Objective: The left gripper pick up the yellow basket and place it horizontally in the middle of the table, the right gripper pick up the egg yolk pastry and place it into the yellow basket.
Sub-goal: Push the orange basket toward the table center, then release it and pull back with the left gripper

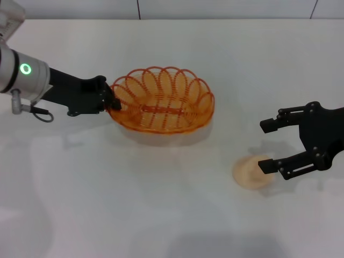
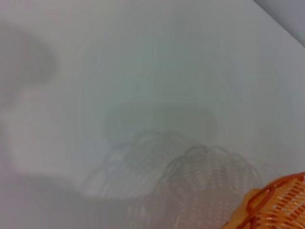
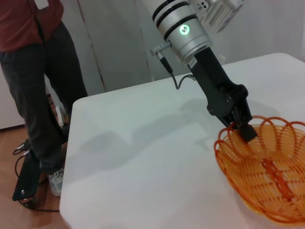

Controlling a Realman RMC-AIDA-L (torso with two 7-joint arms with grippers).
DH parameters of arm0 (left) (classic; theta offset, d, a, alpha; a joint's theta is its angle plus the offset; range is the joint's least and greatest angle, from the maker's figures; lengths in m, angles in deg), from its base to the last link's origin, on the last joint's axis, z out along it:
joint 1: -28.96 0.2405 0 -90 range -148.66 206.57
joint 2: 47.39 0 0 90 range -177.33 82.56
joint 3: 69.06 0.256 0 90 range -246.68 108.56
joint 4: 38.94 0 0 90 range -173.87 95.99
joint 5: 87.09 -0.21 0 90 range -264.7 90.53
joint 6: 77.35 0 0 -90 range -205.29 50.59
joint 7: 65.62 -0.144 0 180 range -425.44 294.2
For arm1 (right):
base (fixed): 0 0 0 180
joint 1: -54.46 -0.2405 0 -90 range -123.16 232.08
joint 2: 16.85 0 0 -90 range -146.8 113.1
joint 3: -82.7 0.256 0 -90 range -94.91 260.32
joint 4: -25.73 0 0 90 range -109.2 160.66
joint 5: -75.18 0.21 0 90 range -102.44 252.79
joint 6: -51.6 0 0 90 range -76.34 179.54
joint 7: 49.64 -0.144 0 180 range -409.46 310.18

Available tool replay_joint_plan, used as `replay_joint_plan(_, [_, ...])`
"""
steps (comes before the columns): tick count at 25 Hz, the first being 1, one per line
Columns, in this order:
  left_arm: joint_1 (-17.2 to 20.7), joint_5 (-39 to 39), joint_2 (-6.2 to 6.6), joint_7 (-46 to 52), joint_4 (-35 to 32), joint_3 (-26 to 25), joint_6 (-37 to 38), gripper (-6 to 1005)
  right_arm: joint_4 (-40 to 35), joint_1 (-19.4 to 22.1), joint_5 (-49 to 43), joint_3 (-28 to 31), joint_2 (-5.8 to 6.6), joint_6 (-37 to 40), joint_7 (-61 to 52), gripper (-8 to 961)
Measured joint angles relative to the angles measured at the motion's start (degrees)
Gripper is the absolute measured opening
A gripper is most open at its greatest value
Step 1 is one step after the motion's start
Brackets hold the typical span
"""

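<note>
The basket (image 1: pixel 161 102) is an oval of orange looped wire in the middle of the table, a little to the left. My left gripper (image 1: pixel 114 102) is shut on its left rim and seems to hold it slightly above the table, with a shadow beneath. The grip also shows in the right wrist view (image 3: pixel 243 129), with the basket (image 3: pixel 267 176) empty. A corner of the basket (image 2: pixel 276 205) shows in the left wrist view. The egg yolk pastry (image 1: pixel 250 173) lies on the table at front right. My right gripper (image 1: pixel 269 146) is open just right of it, one fingertip over its edge.
The white table (image 1: pixel 172 215) stretches all around. In the right wrist view a person (image 3: pixel 43 71) in a red top stands beyond the table's edge (image 3: pixel 66 157) on the left arm's side, with cables on the floor.
</note>
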Motion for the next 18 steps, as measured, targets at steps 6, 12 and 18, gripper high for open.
replay_joint_plan(6, [-0.8,0.0,-0.47,-0.1,1.7,0.0,-1.5,143,0.0,0.0,0.0,0.0,-0.09,0.5,0.0,830])
replay_joint_plan(12, [-1.3,0.0,-0.74,0.0,3.9,0.0,-2.8,149,-0.2,0.0,0.0,0.0,-0.10,0.8,0.0,829])
replay_joint_plan(18, [-1.4,0.0,-1.21,-0.1,4.8,0.0,-3.6,155,-0.3,0.0,0.0,0.0,-0.10,1.0,0.1,828])
